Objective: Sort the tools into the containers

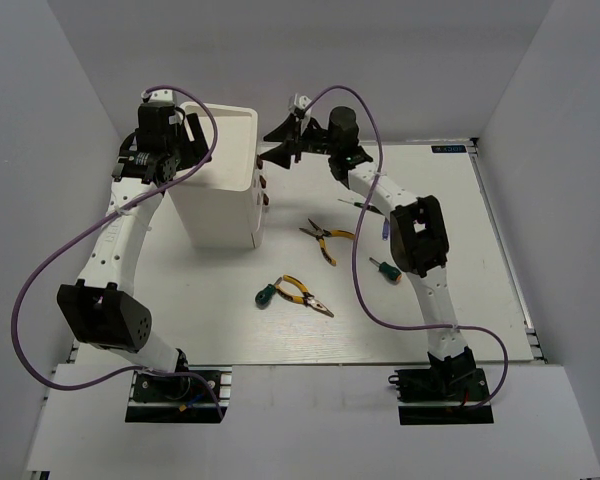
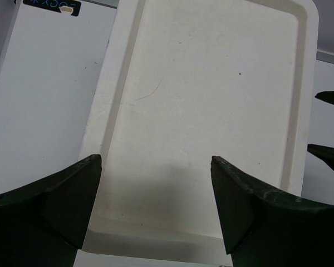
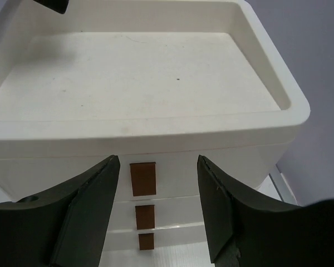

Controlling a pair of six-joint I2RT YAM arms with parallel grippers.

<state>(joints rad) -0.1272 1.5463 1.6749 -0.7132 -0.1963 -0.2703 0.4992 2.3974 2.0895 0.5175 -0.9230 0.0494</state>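
The tall white drawer unit is standing on the left half of the table, its brown knobs facing right. The right gripper is hanging level with the unit's upper edge, jaws partly open. The top knob is showing in the gap between the two fingers, apart from both. How close the tips are to the drawer front I cannot tell. The two lower knobs are lining up straight below it, and the drawers are looking pushed in. The left gripper is hovering above the unit's shallow tray top, near one short end, jaws open and holding nothing.

Every tool I can make out is lying on the table to the right of the unit. One pair of yellow-and-black pliers is lying near the unit's lower right corner. The second pair is lying nearer the arm bases, with a green-handled screwdriver just beside its handles. Another green-handled screwdriver is resting close by the right arm, and a thin dark screwdriver is lying beside that arm further up.
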